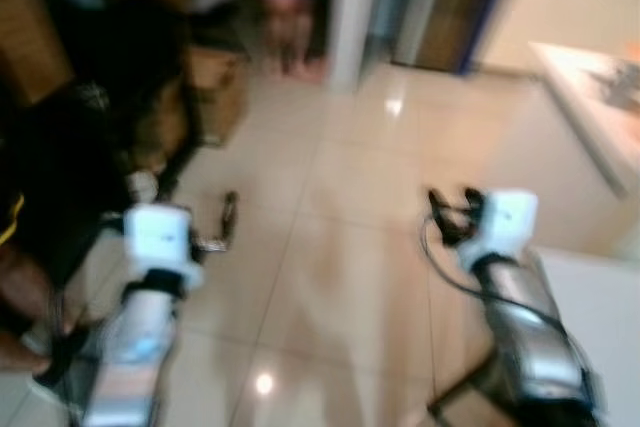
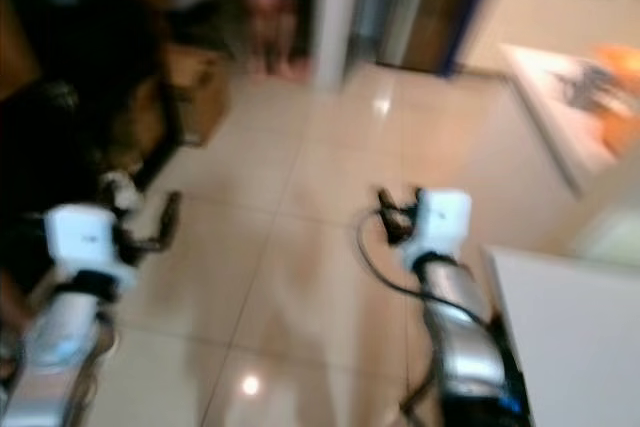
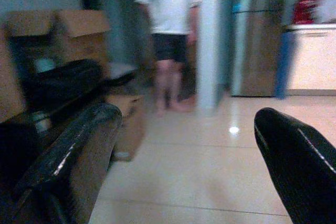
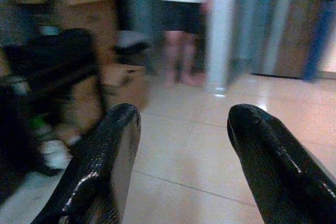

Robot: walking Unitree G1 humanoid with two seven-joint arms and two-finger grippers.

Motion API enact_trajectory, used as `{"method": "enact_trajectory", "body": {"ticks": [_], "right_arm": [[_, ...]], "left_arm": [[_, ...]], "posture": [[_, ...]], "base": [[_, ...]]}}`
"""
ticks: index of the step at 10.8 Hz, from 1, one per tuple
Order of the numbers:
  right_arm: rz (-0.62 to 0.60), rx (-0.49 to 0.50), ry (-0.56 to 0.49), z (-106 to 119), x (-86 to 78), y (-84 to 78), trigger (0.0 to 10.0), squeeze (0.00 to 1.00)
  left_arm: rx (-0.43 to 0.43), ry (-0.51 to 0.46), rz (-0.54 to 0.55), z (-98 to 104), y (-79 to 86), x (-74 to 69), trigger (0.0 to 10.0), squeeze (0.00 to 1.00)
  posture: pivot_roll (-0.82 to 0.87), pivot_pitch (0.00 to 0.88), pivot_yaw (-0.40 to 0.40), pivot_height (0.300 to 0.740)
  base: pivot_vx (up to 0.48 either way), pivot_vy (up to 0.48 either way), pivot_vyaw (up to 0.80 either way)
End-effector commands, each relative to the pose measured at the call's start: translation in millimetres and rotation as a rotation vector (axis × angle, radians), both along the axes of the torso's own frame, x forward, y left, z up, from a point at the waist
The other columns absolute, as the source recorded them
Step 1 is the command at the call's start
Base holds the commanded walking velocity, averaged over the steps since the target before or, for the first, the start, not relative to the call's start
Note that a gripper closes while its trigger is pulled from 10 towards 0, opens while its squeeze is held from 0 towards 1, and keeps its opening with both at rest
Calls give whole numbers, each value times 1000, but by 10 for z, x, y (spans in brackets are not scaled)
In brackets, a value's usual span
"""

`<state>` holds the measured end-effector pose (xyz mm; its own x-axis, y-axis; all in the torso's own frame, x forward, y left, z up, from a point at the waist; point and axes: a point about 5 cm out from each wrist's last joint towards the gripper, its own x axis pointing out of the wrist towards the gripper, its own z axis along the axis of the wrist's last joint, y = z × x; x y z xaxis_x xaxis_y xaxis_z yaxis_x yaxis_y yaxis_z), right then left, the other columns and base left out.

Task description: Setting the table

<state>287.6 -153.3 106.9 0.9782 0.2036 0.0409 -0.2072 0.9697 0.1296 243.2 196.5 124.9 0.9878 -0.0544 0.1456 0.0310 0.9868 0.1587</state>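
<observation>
I judge the job barely begun: my left gripper (image 3: 184,171) and right gripper (image 4: 181,166) hang spread and empty over tiled floor (image 1: 330,247), the table (image 2: 575,332) just beside my right arm, bare where visible.

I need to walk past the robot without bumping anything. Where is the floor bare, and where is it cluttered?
Bare tiled floor lies between the left gripper and right gripper, on toward the white pillar. The robot's left is crowded: cardboard boxes, dark bags. A person stands by the pillar; a white counter borders the right.
</observation>
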Motion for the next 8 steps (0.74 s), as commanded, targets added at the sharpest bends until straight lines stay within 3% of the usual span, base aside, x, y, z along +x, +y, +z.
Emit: {"method": "enact_trajectory", "body": {"ticks": [1,8], "right_arm": [[-46,-1,1,16,-4,-152,10000,0],[-25,1,-9,25,27,-61,10000,0]], "left_arm": [[-3,-8,-28,31,-78,30,10000,0],[7,-8,-14,36,9,44,10000,0]], "posture": [[78,0,-72,740],[84,0,-64,740]], "base": [[386,0,0],[392,0,0]]}}
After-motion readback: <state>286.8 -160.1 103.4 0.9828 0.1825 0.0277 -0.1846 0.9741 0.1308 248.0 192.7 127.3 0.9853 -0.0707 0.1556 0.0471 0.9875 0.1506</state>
